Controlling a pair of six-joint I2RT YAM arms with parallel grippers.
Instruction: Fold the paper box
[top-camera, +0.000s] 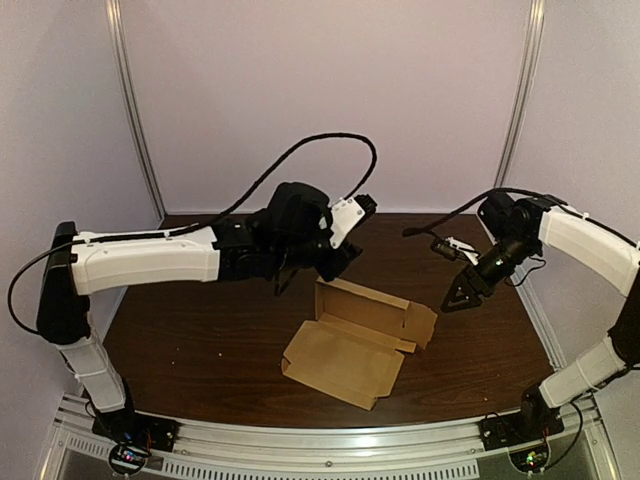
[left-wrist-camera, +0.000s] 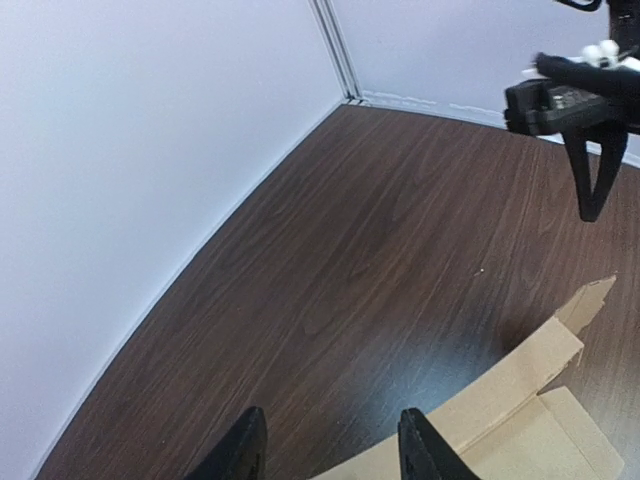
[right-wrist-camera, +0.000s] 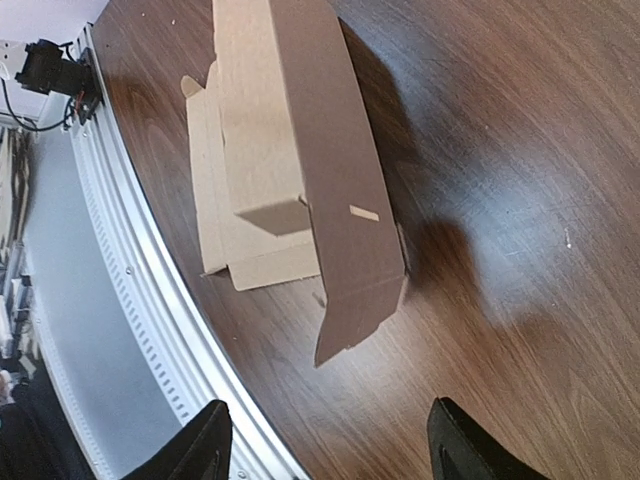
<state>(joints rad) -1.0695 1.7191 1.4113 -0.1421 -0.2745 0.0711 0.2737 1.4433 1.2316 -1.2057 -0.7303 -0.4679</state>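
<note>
The brown paper box (top-camera: 355, 335) lies partly unfolded in the middle of the dark wooden table, its back wall standing and a flat panel spread toward the front. My left gripper (top-camera: 340, 262) hovers just behind the box's back left corner, open and empty; in the left wrist view the box (left-wrist-camera: 520, 395) shows past my fingertips (left-wrist-camera: 418, 440). My right gripper (top-camera: 462, 296) hangs open to the right of the box, apart from it. The right wrist view shows the box (right-wrist-camera: 300, 160) with its end flap (right-wrist-camera: 360, 315) sticking out toward my gripper (right-wrist-camera: 330, 445).
The table (top-camera: 200, 340) is enclosed by pale walls on the left, back and right. An aluminium rail (top-camera: 330, 445) runs along the near edge with both arm bases on it. Black cables loop above each arm.
</note>
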